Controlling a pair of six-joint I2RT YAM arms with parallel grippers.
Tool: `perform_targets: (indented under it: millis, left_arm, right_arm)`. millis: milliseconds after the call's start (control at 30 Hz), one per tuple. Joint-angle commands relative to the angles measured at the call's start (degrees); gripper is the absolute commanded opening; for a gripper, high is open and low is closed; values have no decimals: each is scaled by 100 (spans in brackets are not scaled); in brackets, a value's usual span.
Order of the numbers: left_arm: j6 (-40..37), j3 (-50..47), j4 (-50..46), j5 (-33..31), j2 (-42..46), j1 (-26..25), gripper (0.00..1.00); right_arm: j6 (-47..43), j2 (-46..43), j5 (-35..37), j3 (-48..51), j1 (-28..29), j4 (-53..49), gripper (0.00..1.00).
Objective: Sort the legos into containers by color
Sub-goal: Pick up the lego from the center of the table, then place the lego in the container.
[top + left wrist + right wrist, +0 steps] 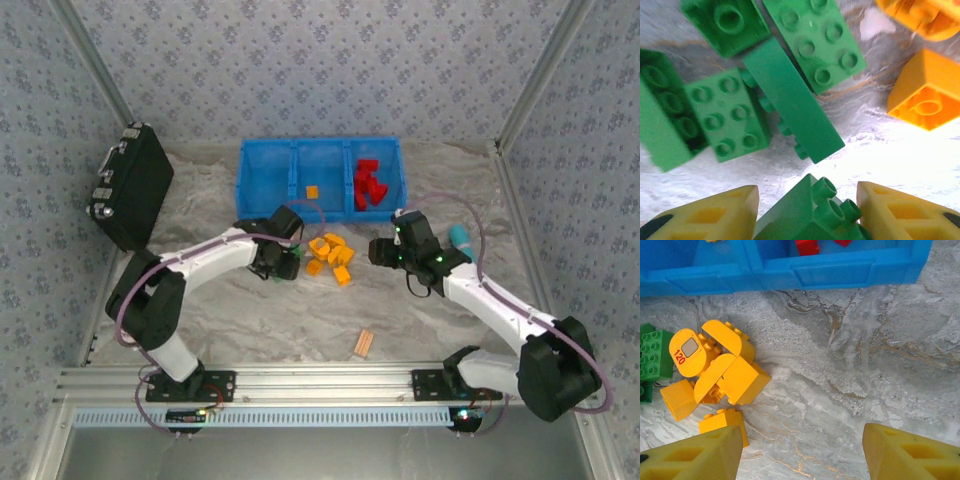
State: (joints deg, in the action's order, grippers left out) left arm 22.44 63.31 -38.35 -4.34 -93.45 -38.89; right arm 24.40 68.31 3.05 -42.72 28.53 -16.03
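Note:
A green lego (800, 217) sits between the yellow fingers of my left gripper (807, 210), which is shut on it, studs toward the right finger. Beyond it, several green legos (790, 107) lie on the marble table beside orange ones (922, 95). From above, my left gripper (278, 262) is at the left of the orange pile (332, 257). My right gripper (378, 250) hovers open to the pile's right, over bare table (802, 450). The blue bin (243, 180) holds red legos (368, 186) in its right container and one orange lego (312, 191) in the middle.
A black case (132, 185) lies at the back left. A pale striped flat piece (364, 343) rests near the front centre. A teal object (460, 238) sits behind my right arm. The bin's front wall (830, 272) stands just beyond the orange pile (735, 375).

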Motion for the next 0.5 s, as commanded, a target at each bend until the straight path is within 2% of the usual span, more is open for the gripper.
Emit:
perform_targets:
  millis: [0, 233, 367, 467]
  left_arm:
    - [-300, 588, -465, -145, 368, 196, 51]
    - [-921, 2100, -392, -279, -54, 789, 51]
    - [-1146, 3019, -426, -381, -617, 1026, 51]
    - [-1163, 3335, -262, -302, -944, 1283, 51]
  right_arm:
    - [45, 91, -229, 18, 105, 158, 66]
    - [-190, 524, -597, -61, 608, 359, 66]
    - [-102, 717, -321, -164, 1083, 384, 66]
    - [23, 831, -162, -184, 1414, 457, 66]
